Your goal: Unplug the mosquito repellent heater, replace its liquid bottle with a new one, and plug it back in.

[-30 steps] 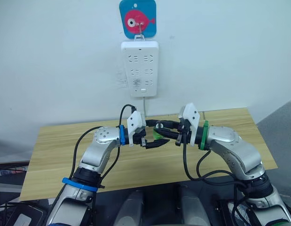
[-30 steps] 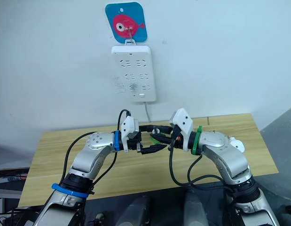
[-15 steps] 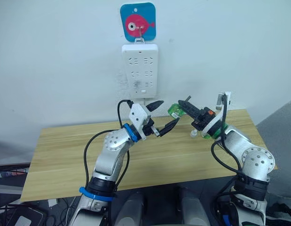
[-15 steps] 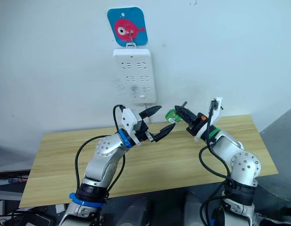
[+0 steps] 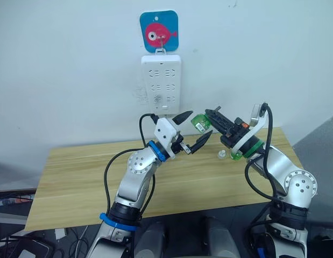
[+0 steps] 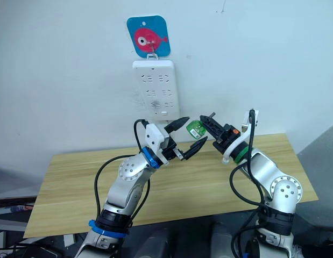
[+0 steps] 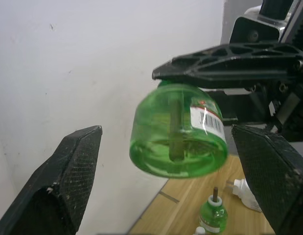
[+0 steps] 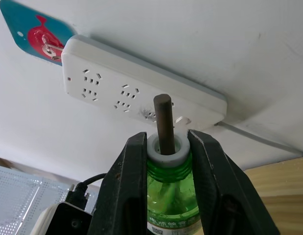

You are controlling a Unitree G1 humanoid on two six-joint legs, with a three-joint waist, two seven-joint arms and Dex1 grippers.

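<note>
Right tool [image 5: 209,119] clamped on green liquid bottle [image 5: 199,123] at frame centre, bottle's long axis lying toward left tool [image 5: 194,131], spread wide just beside it. Heater [image 7: 245,191] resting on desk [image 5: 75,177], lower right in left wrist view.

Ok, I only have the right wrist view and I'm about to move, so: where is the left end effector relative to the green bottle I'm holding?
Observer: The left end effector is open, with one finger on either side of the green bottle at its base, not touching it.
Operator: Anything on the table below?
Observer: Yes, a second green bottle stands upright on the wooden table, wick up.
Operator: And the heater?
Observer: A small white unit, likely the mosquito repellent heater, lies on the table right beside that second bottle.
</note>
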